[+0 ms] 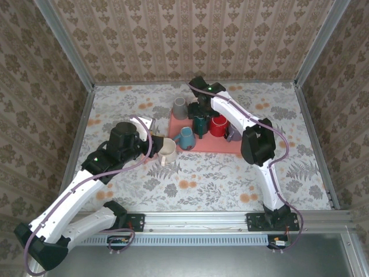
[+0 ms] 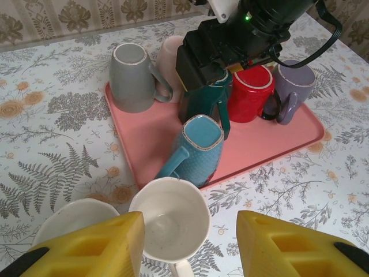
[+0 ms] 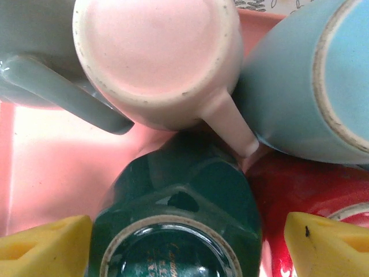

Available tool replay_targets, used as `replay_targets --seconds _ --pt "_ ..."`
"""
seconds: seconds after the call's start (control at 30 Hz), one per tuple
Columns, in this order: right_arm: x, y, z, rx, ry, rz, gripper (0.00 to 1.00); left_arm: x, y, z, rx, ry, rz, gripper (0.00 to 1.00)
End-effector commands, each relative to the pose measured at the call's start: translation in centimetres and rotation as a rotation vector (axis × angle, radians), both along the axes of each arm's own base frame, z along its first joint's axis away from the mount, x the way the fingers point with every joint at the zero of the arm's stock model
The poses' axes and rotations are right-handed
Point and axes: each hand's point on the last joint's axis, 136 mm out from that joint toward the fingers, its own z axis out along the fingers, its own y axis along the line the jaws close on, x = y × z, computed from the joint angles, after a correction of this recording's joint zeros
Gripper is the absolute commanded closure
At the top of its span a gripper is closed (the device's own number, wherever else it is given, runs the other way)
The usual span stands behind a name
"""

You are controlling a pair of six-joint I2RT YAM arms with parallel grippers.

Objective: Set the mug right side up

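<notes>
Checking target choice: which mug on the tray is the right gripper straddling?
The dark green mug, base up, between the right gripper's open fingers. The pink mug, blue mug and red mug sit outside them.

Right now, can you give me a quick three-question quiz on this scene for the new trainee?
1. True or false: the white mug stands on the pink tray.
2. Which mug do the right fingers straddle: A red mug, B green mug, C grey mug?
3. Fill in: the blue mug sits with its base facing ____.
Key: 1 false, it stands on the table, open end up. 2 B. 3 up.
</notes>
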Motion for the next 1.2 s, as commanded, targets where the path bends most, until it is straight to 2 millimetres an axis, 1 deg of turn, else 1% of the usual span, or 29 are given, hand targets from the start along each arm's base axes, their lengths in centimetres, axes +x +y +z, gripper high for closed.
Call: replay_targets --seconds 0.0,0.13,0.3,0.5,0.6,0.67,0.77,0.9,1.03,1.1,1.17 --pt "0.0 -0.4 -1.4 -0.052 0.023 -0.015 0.15 0.2 -0.1 0.1 -0.019 -0.006 0.001 0.53" --pt "0.1 -0.5 -2.1 -0.098 0.018 0.0 0.17 0.2 -0.2 -0.1 -0.018 -0.001 -0.001 0.53" --pt "0.0 -0.6 -2.5 -0.151 0.011 0.023 0.16 0.3 -0.2 -0.2 -0.012 0.002 0.0 0.53" --pt "0.0 -0.5 -4.1 -0.163 0.04 0.031 0.15 0.4 -0.2 -0.5 -0.005 0.006 0.003 0.53" --pt "0.0 -0.2 -4.5 -0.149 0.052 0.032 0.18 0.5 -0.2 -0.7 -0.001 0.012 0.004 0.53" --pt "0.0 0.0 -4.0 -0.136 0.045 0.034 0.27 0.6 -0.1 -0.7 0.0 0.011 0.008 0.53" --pt "0.1 0.2 -1.6 -0.099 0.003 0.027 0.39 0.7 -0.1 -0.8 0.005 0.011 0.013 0.53" --pt "0.1 0.1 3.1 -0.047 -0.089 0.012 0.43 0.8 0.0 -1.0 0.011 0.012 0.019 0.53" --pt "-0.3 -0.3 8.7 0.02 -0.21 0.004 0.46 1.0 0.2 -1.1 0.02 0.008 0.03 0.53" --pt "-0.9 -0.7 11.7 0.054 -0.275 0.0 0.49 1.0 0.3 -0.9 0.017 0.005 0.038 0.53" --pt "-1.8 -1.6 14.7 0.084 -0.339 -0.012 0.5 1.0 0.2 -0.7 0.008 0.008 0.04 0.52"
